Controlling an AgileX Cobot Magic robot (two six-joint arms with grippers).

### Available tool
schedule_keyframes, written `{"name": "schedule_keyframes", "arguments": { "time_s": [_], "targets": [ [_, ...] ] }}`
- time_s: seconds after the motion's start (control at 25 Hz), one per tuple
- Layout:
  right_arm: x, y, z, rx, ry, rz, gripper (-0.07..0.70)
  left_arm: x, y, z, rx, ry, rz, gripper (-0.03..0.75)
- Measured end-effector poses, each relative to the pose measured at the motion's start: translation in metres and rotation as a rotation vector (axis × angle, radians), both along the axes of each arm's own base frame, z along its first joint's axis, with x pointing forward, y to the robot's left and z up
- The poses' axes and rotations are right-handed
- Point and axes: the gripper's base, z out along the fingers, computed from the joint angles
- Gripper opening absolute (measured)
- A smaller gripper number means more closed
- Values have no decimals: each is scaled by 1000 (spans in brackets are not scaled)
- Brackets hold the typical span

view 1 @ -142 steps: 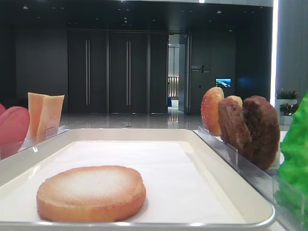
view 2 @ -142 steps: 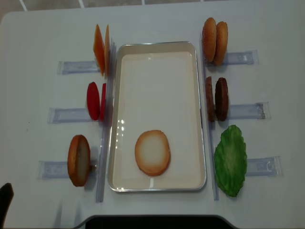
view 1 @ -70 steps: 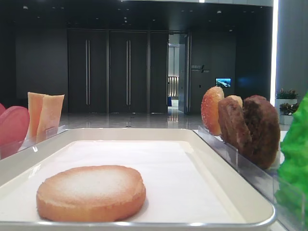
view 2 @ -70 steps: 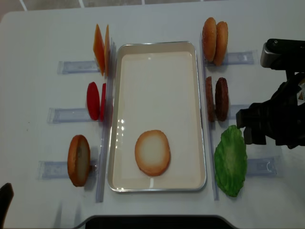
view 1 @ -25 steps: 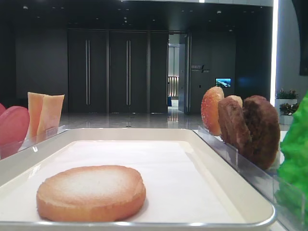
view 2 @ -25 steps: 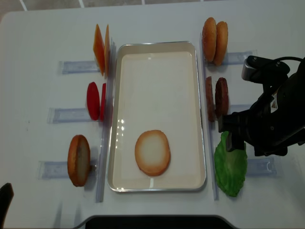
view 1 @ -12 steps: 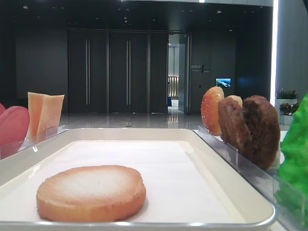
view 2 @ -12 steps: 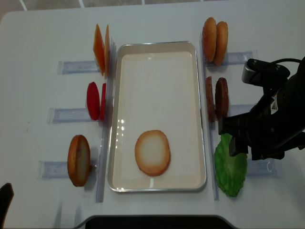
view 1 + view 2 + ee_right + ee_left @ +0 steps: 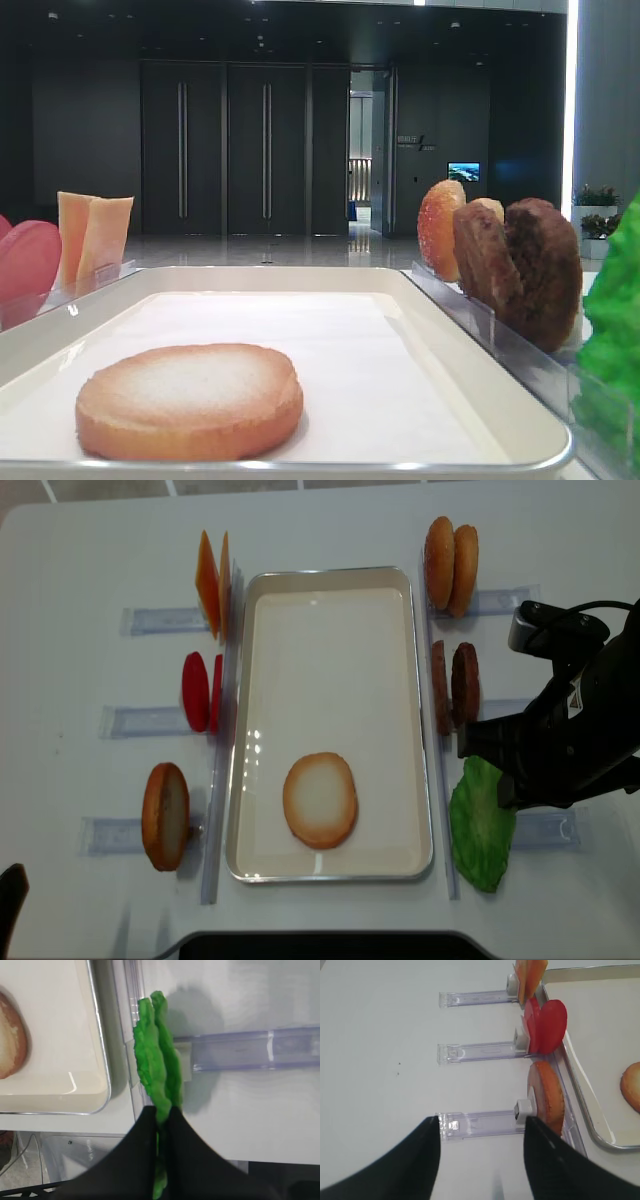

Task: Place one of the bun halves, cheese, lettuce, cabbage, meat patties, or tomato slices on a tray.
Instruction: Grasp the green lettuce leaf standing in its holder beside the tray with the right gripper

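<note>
One bun half [image 9: 319,800] lies flat at the lower middle of the tray [image 9: 335,578]. Lower right in the overhead view, the right hand [image 9: 159,1132] is pinched shut on the lettuce [image 9: 157,1072], standing on edge beside the tray's right rim. Left hand [image 9: 482,1152] hovers part open over the tabletop [image 9: 380,1060].

Overhead light is bright and even on the white table [image 9: 90,540], with soft short shadows — a faint glare streak sits on the tray [image 9: 250,742] liner. The low front view has a dim, dark hall behind — its nearest tray rim is blurred. Wrist views are sharp, with dark, defocused fingers.
</note>
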Motion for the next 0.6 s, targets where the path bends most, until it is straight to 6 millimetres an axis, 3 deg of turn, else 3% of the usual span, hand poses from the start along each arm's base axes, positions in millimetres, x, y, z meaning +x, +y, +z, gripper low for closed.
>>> {"name": "schedule_keyframes", "arguments": {
  "time_s": [0.24,0.6],
  "targets": [
    [-2,-1,4,2,6,10,15,0,0,0,0,0,0,408],
    [-12,-2,36,100,-64,6,15,0,0,0,0,0,0,408]
  ]
}}
